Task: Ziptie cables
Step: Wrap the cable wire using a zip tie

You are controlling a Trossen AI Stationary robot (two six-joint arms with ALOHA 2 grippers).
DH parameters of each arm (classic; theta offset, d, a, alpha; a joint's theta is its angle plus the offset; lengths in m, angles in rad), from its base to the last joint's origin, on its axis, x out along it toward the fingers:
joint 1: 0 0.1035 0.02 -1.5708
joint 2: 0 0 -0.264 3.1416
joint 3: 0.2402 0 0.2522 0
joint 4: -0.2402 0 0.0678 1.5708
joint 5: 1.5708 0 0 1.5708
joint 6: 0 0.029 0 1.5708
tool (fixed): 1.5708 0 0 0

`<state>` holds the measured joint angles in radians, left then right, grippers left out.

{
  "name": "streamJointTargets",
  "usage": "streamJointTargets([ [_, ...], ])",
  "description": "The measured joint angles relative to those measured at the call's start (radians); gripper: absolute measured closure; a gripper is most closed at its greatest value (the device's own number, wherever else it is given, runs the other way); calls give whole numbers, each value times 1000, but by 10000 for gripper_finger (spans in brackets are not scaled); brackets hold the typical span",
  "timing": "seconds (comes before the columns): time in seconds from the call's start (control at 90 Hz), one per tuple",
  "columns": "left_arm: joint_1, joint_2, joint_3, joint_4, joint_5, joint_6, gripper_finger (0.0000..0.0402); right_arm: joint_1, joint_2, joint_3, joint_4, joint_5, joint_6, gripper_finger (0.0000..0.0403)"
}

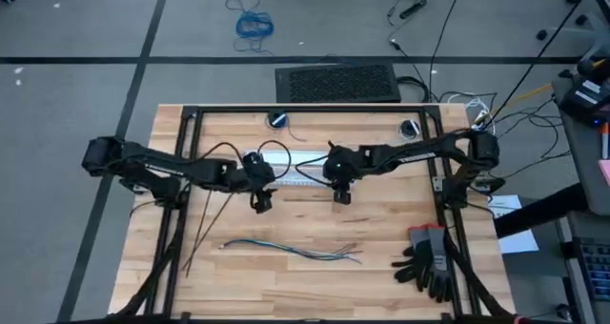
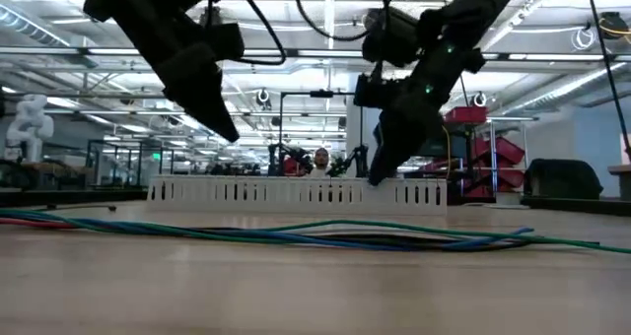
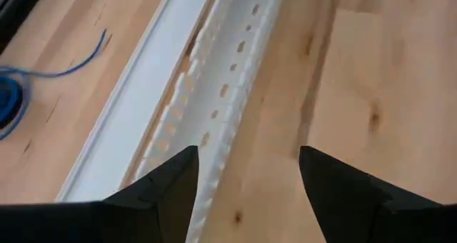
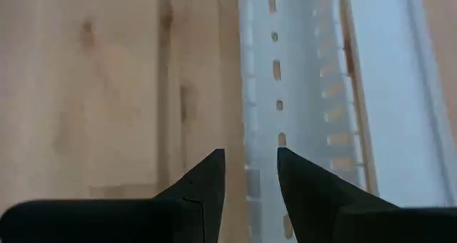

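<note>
Nothing gripped yet. Left gripper (image 1: pixel 260 203) and right gripper (image 1: pixel 341 196) hang mid-worktop by the white duct (image 1: pixel 295 169), jaws open. Cables (image 1: pixel 291 251) lie loose toward the near edge, zipties (image 1: pixel 202 231) left of them. Best to descend squarely over the bundle before closing.

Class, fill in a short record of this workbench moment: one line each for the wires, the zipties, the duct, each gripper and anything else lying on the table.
cables: the cables lie loose on the table, near its front middle, untied
zipties: the zipties, thin black strips, lie left of the wires
duct: the white slotted duct lies across the table's middle
left gripper: the left gripper hangs open above the table by the duct, empty
right gripper: the right gripper hangs open by the duct, empty
other: the gloves at front right
</note>
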<state>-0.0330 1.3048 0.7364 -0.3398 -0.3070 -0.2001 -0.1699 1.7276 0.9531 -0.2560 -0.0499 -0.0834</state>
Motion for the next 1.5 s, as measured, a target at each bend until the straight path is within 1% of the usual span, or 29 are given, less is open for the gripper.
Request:
streamJointTargets([
  [0.067,0,0,0,-16,-23,-1,162,-1,16,0,-4,4,0,318],
  [0.167,0,-8,0,-26,-24,-18,162,-1,27,3,-12,21,0,376],
  [0.211,0,-18,0,-38,-24,-36,162,0,29,3,-21,24,-1,392],
  [0.311,0,-64,0,-88,-28,-56,162,-1,29,3,-33,27,12,397],
  [0.422,0,-155,0,-157,-55,-83,162,0,26,5,-75,43,16,400],
  [0.578,-2,-267,0,-228,-67,-135,162,1,20,6,-105,70,19,401],
  [0.744,-16,-308,0,-275,-72,-205,162,17,-17,-1,-128,74,32,401],
  [0.8,-18,-311,0,-285,-105,-247,162,23,-46,-1,-105,73,42,396],
  [0.9,-21,-323,0,-350,-218,-342,162,30,-103,-1,14,44,16,372],
  [0.967,-22,-336,0,-390,-235,-388,162,34,-140,0,88,20,-10,348],
  [1.022,-22,-344,0,-427,-208,-446,162,28,-165,2,128,17,-30,325],
  [1.089,-30,-342,-5,-467,-142,-531,162,15,-186,2,156,31,-38,296],
  [1.167,-64,-318,-36,-519,-84,-650,162,-6,-197,2,177,77,-37,267],
  [1.233,-100,-287,-72,-570,-64,-776,162,-27,-203,2,189,99,-40,251],
  [1.3,-135,-266,-117,-569,-37,-871,162,-49,-201,2,192,103,-39,244],
  [1.367,-170,-246,-162,-523,-10,-944,162,-65,-191,2,195,101,-39,244],
  [1.422,-192,-234,-188,-469,-4,-981,162,-74,-185,1,194,100,-44,246],
  [1.5,-207,-216,-206,-444,-6,-1024,162,-80,-183,-2,200,99,-54,252],
])
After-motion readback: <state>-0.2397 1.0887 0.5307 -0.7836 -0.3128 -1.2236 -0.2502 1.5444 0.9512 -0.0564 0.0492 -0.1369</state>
